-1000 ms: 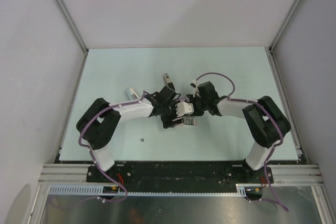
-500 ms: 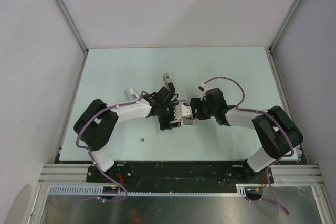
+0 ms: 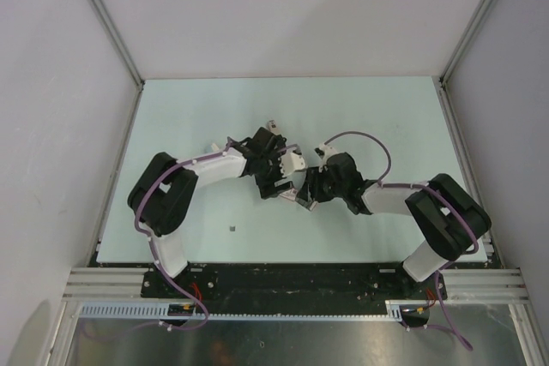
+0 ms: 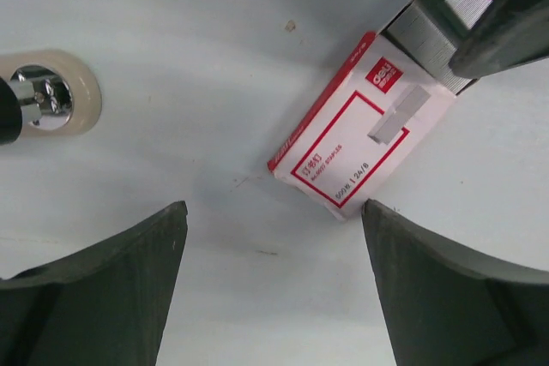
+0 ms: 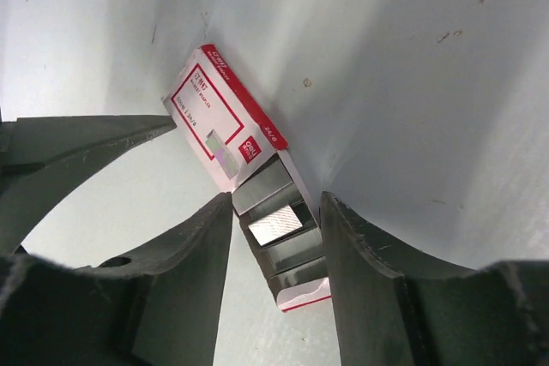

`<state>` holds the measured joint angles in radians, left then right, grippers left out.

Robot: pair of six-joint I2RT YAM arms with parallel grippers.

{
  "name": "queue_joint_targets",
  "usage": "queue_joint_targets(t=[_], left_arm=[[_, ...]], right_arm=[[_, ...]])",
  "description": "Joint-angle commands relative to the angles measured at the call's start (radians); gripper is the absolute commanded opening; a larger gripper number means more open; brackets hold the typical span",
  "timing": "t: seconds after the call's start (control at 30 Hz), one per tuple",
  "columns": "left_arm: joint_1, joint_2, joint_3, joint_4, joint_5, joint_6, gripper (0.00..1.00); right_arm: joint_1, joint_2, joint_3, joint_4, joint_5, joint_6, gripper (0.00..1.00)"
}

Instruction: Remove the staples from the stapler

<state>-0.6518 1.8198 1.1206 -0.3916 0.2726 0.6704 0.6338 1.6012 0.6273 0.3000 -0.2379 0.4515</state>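
Note:
The stapler is mostly hidden: only its tip [image 3: 271,125] shows behind my left arm, and its pale rounded end with a chrome part [image 4: 47,100] shows in the left wrist view. A red-and-white staple box [image 4: 356,139] lies on the table with its tray pulled out and strips of grey staples [image 5: 279,222] inside. My right gripper [image 5: 276,212] is shut on the open tray, one finger on each side. My left gripper [image 4: 273,237] is open and empty just above the table, with the box's closed corner near its right finger [image 4: 446,289].
A tiny dark bit [image 3: 233,229] lies on the pale green table [image 3: 189,109] toward the near left. Both grippers [image 3: 296,182] are close together at the table's middle. Grey walls enclose the table on three sides.
My left gripper has swung back and to the left, away from the box. My right gripper has turned a little, staying on the staple box.

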Motion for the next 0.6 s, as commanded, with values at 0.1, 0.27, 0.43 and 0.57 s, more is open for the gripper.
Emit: queue_joint_targets(t=[0.1, 0.27, 0.43, 0.57], left_arm=[[-0.003, 0.015, 0.03, 0.019, -0.034, -0.027, 0.88], [-0.002, 0.019, 0.033, 0.02, -0.031, -0.03, 0.87], [-0.002, 0.02, 0.036, 0.019, -0.016, -0.026, 0.85], [-0.001, 0.023, 0.033, 0.018, -0.008, -0.019, 0.84]], right_arm=[[0.053, -0.002, -0.064, -0.109, 0.01, 0.0, 0.49], [0.061, -0.011, -0.064, -0.084, 0.009, -0.019, 0.46], [0.067, -0.01, -0.064, -0.065, 0.038, -0.052, 0.43], [0.069, 0.002, -0.063, -0.053, 0.05, -0.068, 0.42]])
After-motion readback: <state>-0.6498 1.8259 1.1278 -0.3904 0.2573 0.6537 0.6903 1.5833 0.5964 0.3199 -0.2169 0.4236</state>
